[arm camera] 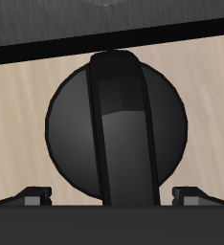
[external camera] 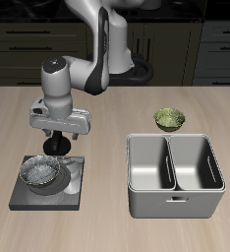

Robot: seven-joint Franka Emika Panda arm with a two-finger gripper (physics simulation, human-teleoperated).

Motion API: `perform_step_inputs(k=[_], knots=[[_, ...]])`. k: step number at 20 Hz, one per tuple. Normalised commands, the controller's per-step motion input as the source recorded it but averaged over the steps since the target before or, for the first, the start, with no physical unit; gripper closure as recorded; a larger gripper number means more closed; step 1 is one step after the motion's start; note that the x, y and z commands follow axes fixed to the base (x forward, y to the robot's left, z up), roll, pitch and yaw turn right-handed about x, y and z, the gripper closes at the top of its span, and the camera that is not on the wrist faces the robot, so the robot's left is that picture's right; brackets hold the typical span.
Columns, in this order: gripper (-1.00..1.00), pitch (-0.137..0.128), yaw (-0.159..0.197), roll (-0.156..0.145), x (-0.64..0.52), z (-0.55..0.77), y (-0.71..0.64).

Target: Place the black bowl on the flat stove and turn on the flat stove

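- Wooden table (external camera: 107, 108) carries all the things, with dark cabinets behind it at the robot's back.
- Stove (external camera: 76, 189) lies flat near the table's front edge, just in front of the pincer (external camera: 56, 150).
- Bowl (external camera: 42, 173) sits on the stove's burner, just in front of the pincer and apart from it; this first part of the task looks done.
- Knob (arm camera: 116, 120) fills the wrist view: a round black disc with a raised bar across its middle, behind the stove's plate, right below the pincer.
- Pincer stands wide apart: only two finger tips (arm camera: 33, 198) show at the edge of the wrist view, one at each side of the knob, and they hold nothing.
- Whether the tips already touch the knob, I cannot tell.
- I judge the knob is stiff, hard and smooth; the round rim would slip, so the raised bar is the better place to take hold, one finger on each long face, then turn.
- I judge the bowl is light and shiny, so a bump from the pincer could push it off the burner.
- Open room is good behind the pincer, where the table is bare wood.
- Grey basin (external camera: 174, 174) and green bowl (external camera: 169, 119) stand well apart from the pincer, so they should not disturb the turning.
- Stove's back edge is close in front of the pincer, so the descent should be straight.
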Motion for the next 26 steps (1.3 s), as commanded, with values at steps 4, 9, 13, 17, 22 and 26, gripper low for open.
perform_step_inputs(k=[4, 9, 13, 17, 22, 26], knots=[[1.00, 0.008, -0.008, 0.005, -0.03, -0.09, -0.03], [1.00, -0.016, 0.019, 0.005, -0.02, 0.15, -0.07], [1.00, -0.031, 0.028, -0.003, -0.01, 0.20, -0.19], [1.00, -0.036, 0.040, -0.027, 0.05, 0.42, -0.35], [1.00, -0.029, 0.038, -0.036, 0.04, 0.35, -0.30], [1.00, -0.008, 0.024, -0.031, 0.13, 0.26, -0.30]])
